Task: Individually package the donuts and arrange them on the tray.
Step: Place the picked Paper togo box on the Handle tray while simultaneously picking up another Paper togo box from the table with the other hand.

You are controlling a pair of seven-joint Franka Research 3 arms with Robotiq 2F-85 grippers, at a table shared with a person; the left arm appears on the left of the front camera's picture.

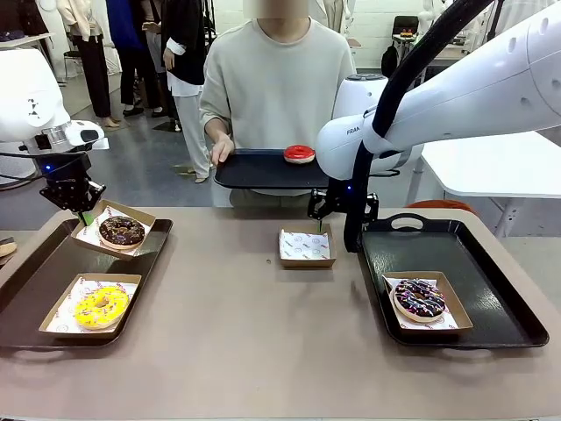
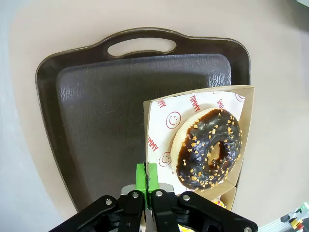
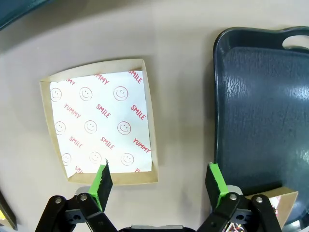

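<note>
A tan table [image 1: 228, 324] runs across to a person [image 1: 280, 79] in a pale sweater at the far side, with other people standing farther back in the room on a grey floor. The person's hand [image 1: 221, 149] holds up a black tray [image 1: 254, 171], and the red donut [image 1: 299, 154] lies at its right end. On the robot's left, a dark tray [image 1: 44, 272] holds two paper-lined cardboard boxes. The far box [image 1: 131, 210] sits tilted at the tray's far edge with the chocolate donut [image 1: 122, 231] [image 2: 208, 147], flecked with nut bits, inside it. The left gripper [image 1: 84, 215] [image 2: 146, 179] has its green pads pinched together on that box's side wall. The near box [image 1: 54, 320] holds the yellow donut [image 1: 101, 306]. In the middle of the table an empty box [image 1: 307, 247] [image 3: 101, 125] shows its smiley-printed white liner. The right gripper [image 1: 323, 226] [image 3: 159, 176] hovers with jaws spread wide and nothing between them; one finger is over the box's edge and the other is by the rim of the right tray [image 1: 473, 254] [image 3: 260, 106]. On that tray, toward the near side, a fourth box [image 1: 460, 320] holds the dark sprinkled donut [image 1: 420, 299].
</note>
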